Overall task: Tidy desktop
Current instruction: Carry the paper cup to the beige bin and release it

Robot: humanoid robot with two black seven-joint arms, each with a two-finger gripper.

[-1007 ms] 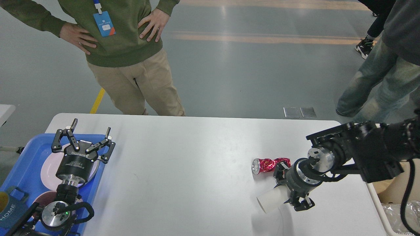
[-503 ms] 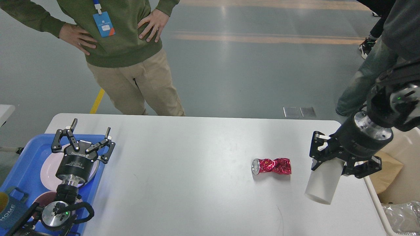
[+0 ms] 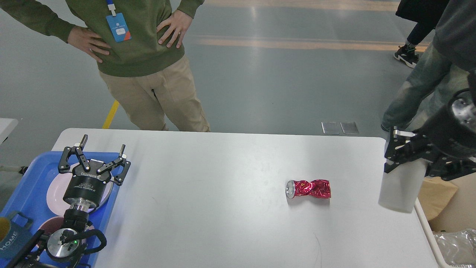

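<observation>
While my right gripper (image 3: 411, 163) clamps the top of a white paper cup (image 3: 401, 190), the cup hangs upright above the right edge of the desktop (image 3: 223, 208), which spans most of the view. Just beyond that edge stands a beige bin (image 3: 455, 212) holding brown paper and clear plastic. A crushed red can (image 3: 308, 189) lies on its side right of centre on the desktop, apart from the cup. My left gripper (image 3: 99, 156), fingers spread wide and holding nothing, hovers over a blue tray (image 3: 26, 197) carrying plates at the desktop's left end.
</observation>
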